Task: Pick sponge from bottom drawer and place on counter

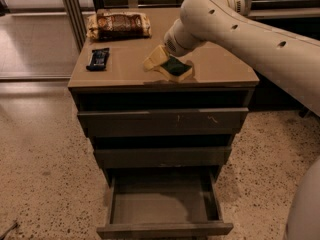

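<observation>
Drawer (162,206), lower centre, stands open and empty. Hand (167,68), upper centre, open by sponge (175,65) down at tabletop (125,69). Pick judged done; release done

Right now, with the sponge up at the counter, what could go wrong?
1. The sponge is at the gripper, near the front edge of the counter; a careless retreat might drag it off.
2. The bottom drawer stands pulled out; driving closer could hit it.
</observation>
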Robot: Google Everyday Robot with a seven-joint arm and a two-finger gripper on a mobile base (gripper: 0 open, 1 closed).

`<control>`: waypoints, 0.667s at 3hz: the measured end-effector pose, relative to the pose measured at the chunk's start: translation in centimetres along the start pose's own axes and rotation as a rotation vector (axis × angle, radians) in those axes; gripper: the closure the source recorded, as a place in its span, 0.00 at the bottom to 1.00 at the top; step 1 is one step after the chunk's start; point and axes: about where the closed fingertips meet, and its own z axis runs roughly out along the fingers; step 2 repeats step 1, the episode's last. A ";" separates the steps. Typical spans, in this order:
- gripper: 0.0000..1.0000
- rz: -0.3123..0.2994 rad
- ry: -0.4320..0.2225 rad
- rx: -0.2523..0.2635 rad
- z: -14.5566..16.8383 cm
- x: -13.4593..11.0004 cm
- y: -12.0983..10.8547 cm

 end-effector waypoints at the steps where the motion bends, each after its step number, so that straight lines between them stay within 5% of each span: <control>1: 0.00 0.000 0.000 0.000 0.0 0.0 0.0; 2: 0.00 0.000 0.000 0.000 0.0 0.0 0.0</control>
